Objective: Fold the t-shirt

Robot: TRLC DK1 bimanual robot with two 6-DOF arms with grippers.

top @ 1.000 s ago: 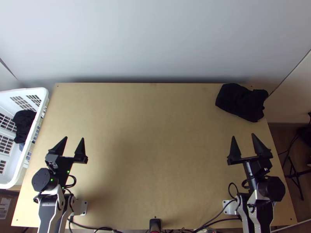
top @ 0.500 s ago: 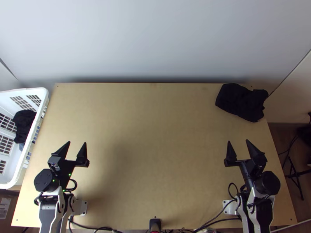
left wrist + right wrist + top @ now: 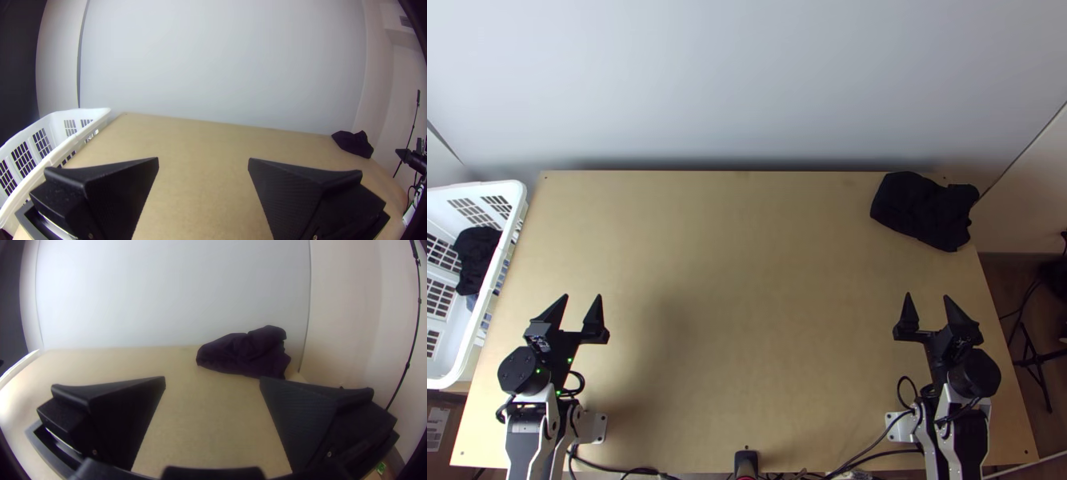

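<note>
A dark cloth (image 3: 925,211) lies bunched at the table's far right corner in the top view; the right wrist view shows the same dark bundle (image 3: 249,353) heaped up with loose folds. My left gripper (image 3: 583,298) stands open over the near left part of the table, far from that cloth, and in its wrist view the left gripper (image 3: 203,161) has nothing between its fingers. On the near right, my right gripper (image 3: 927,296) is open too, nearer to the cloth but apart from it; the right gripper (image 3: 212,378) holds nothing.
A white slatted basket (image 3: 517,196) with dark cloth (image 3: 477,254) inside stands at the table's left edge. Bare wooden tabletop (image 3: 747,280) stretches between the arms. A pale wall rises behind the table. Cables run along the near edge, and a black stand is beyond the right edge.
Both grippers have drawn back a little toward the near edge since the first frame. The right one has lately shifted slightly to the right. The dark cloth has not moved.
</note>
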